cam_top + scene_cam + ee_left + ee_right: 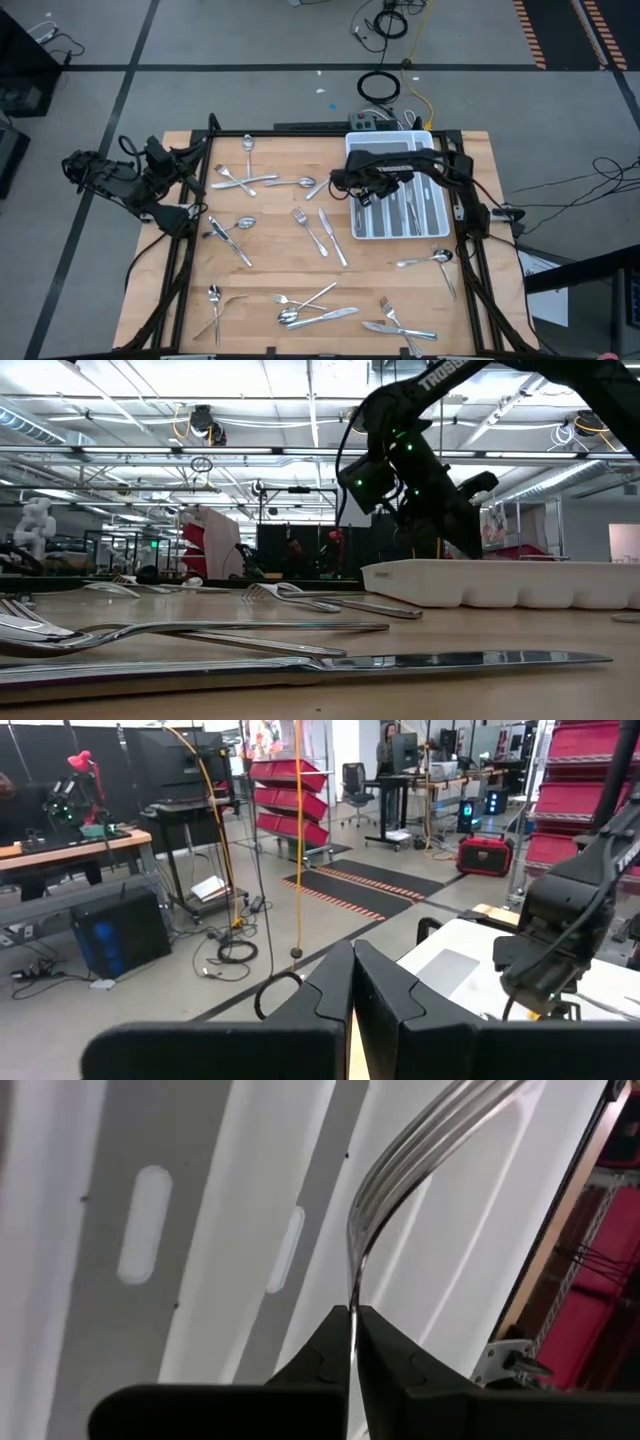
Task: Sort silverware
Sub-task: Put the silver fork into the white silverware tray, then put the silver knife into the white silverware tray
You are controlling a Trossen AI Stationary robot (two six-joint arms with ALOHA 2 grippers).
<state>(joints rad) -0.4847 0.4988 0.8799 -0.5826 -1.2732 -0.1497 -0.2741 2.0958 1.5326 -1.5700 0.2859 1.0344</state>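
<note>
- While the right gripper [352, 1312] pinches a fork [420, 1155] by its thin handle, the step in hand looks like the drop-off: a piece already lifted and carried over the white tray [436, 232], not yet let go
- Its two dark fingers [390, 1345] are closed tight on the handle, and the tines run away from the claw, curving over the tray's white floor and dividers, which fill the right wrist view
- From above, that gripper [365, 196] sits over the tray's left compartments, on the side nearest the middle of the table [280, 255]; several pieces already lie in the tray
- Whether the fork touches the tray floor I cannot tell from any view
- My reading of the next move: line the fork up along the compartment meant for forks, lower it until it is close to the floor, then part the fingers and lift clear without snagging the dividers
- Left gripper [353, 982] waits at the table's left edge, fingers pressed together on nothing, pointing out into the room
- Much of the silverware [320, 232] remains loose on the wood: forks, spoons and knives scattered left of the tray and along the near edge, well apart from the working claw, so the sorting seems far from finished
</note>
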